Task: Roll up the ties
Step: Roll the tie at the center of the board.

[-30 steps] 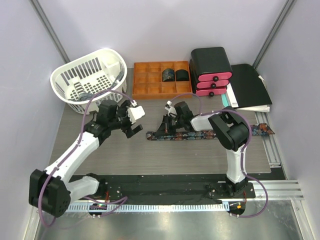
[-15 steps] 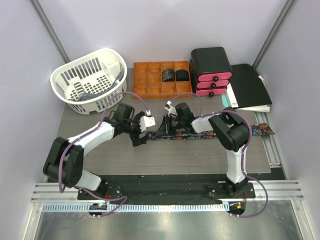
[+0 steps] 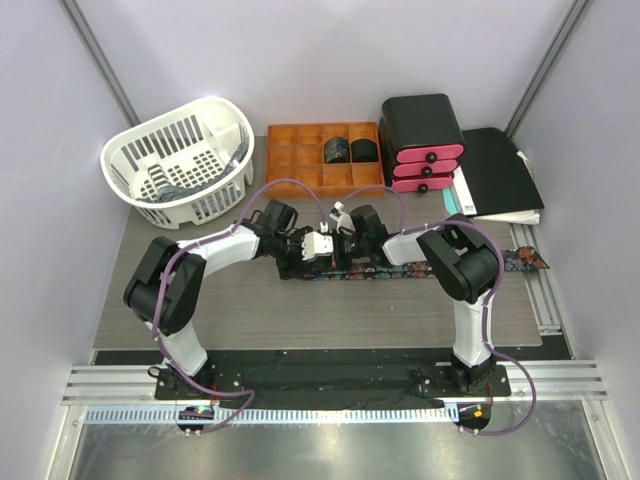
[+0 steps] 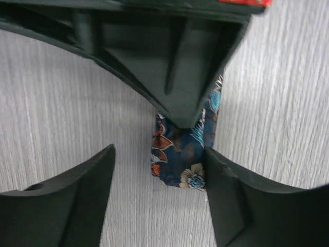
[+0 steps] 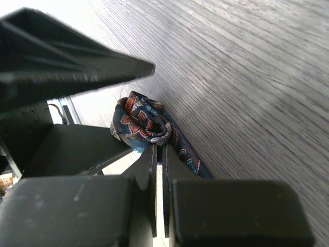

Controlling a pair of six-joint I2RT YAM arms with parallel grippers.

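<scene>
Two arms of mine rise from the near edge of the grey wood-grain table (image 3: 200, 300) and meet at its middle. My left arm is folded sharply at the elbow, its forearm running rightward and low over the boards. My right arm stands upright from its base, then bends, and its forearm reaches leftward toward the other.

My left claw (image 4: 157, 154) hangs point-down over the near end of the tie (image 4: 180, 154), released, jaws apart. One finger (image 4: 226, 190) touches the fabric's edge; the other stands clear of it on bare wood. That end of the tie is curled into a small loose fold, dark navy with red, orange and blue flowers.

My right claw (image 5: 159, 149) is clenched, its tips set down on the tie just behind the curl. Whether any cloth is caught between them I cannot tell. From there the tie lies flat, stretching rightward to the table's right edge.

Farther back, an orange compartment tray (image 3: 300, 165) holds two rolled ties (image 3: 350, 150) side by side. A white slotted basket (image 3: 215, 115) sits to its left, a black and pink drawer unit (image 3: 420, 120) to its right, with a black folder (image 3: 500, 170) beyond that.
</scene>
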